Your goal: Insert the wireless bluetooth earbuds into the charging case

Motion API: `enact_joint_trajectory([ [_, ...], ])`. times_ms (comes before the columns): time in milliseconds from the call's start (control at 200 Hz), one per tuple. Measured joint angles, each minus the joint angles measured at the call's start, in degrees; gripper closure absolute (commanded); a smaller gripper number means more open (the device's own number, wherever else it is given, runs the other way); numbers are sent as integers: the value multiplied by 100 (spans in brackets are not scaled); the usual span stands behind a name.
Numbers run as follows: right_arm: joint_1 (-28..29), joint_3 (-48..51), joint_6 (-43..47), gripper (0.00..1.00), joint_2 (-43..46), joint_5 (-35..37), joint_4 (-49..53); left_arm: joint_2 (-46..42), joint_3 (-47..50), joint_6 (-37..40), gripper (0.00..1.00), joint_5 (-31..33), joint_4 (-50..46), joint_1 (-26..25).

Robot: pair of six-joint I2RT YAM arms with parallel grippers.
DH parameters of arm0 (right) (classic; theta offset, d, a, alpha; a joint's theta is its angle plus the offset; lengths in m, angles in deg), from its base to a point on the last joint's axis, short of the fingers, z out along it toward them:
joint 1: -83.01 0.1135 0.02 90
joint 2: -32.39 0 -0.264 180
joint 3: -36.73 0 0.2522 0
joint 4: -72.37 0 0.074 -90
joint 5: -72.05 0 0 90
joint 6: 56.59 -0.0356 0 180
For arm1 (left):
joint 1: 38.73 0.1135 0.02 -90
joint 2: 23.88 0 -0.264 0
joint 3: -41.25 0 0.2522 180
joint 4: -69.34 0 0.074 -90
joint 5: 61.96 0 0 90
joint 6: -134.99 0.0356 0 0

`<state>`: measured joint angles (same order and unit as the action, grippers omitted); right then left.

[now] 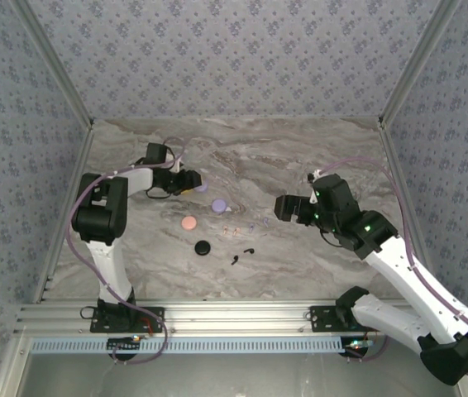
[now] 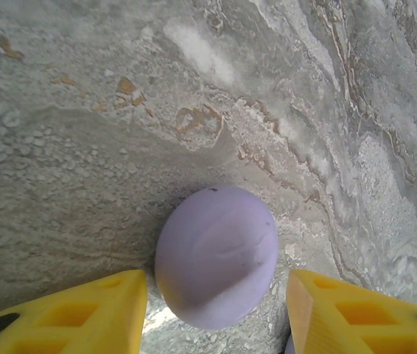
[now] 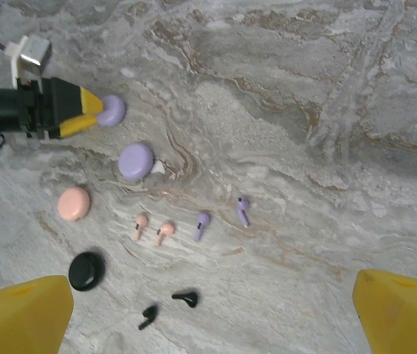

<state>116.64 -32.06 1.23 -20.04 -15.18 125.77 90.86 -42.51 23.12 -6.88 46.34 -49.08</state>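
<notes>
Take the pink disc (image 1: 188, 222) on the marble table (image 1: 300, 157) as the marker. The left arm is folded, its elbow raised to the left of that disc and its forearm reaching across the far side of it. The left gripper (image 1: 191, 182) lies low over the table beyond the disc. Its yellow fingers (image 2: 98, 310) stand apart on either side of a lilac disc (image 2: 216, 254). Bare table shows between the disc and the right-hand finger, and the other finger sits just beside the disc, so nothing is pinched.

A second lilac disc (image 1: 218, 206) lies between that one and the pink disc, slightly to the right. A black disc (image 1: 203, 247) sits on the near side of the marker.

The earbuds all lie loose on the table to the right of the pink disc. The pinkish pair (image 3: 165, 232) is closest, the lilac pair (image 3: 202, 225) is beyond them, and the black pair (image 3: 186, 298) is nearer the bases.

The right arm stretches up and leftward from its base. The right gripper (image 1: 286, 207) is held above the table, well right of the marker, past the buds, with its fingers (image 3: 20, 317) spread wide and empty
</notes>
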Motion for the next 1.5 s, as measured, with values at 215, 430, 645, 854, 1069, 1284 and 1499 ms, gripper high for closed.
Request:
enact_joint_trajectory([
  [215,13,-186,247,0,-269,0,376,-490,267,-74,46,223,245,33],
  [430,275,-691,688,0,-1447,70,518,-2192,1274,-393,40,501,866,35],
  [645,704,-1926,1510,0,-3248,286,549,-3672,2083,-542,29,955,1244,35],
  [854,1058,-3023,2363,0,-4870,343,518,-4782,2892,-592,11,1550,1174,59],
  [1069,1325,-3991,3023,6,-6131,153,570,-5475,3300,-577,8,1893,844,216],
  [1284,1351,-4680,3287,14,-6885,7,673,-6118,3491,-586,5,2090,400,249],
  [1499,1349,-5289,3397,15,-7554,-83,796,-6529,3495,-586,5,2179,92,254],
])
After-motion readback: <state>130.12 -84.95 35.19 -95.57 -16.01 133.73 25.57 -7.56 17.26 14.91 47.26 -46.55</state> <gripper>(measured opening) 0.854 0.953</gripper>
